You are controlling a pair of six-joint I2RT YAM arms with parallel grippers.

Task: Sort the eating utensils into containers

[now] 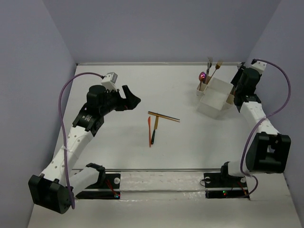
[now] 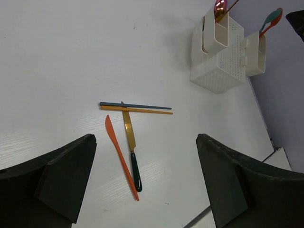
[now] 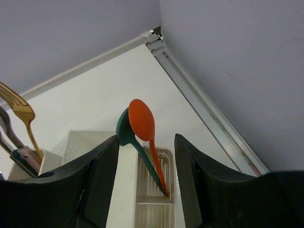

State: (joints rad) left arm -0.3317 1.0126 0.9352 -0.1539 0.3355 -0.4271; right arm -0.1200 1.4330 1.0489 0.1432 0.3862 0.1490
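— Where are the spoons seen?
— An orange spoon [image 3: 141, 118] and a teal spoon [image 3: 124, 132] are stood in the tan cup [image 3: 149, 209] at one end of the white bin [image 1: 214, 97]. Only the right wrist view shows them between the right fingers [image 3: 97, 175], which are parted and touch neither.
— And the rest?
— In the left wrist view, two knives [image 2: 129, 137] and two sticks [image 2: 135, 108] are shown lying on the table [image 2: 57, 57] below the left fingers [image 2: 66, 171], which are spread wide with nothing held.

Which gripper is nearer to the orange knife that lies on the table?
Left. The left gripper hovers open just to the left of the orange knife. The right gripper is far off to the right, above the tan cup.
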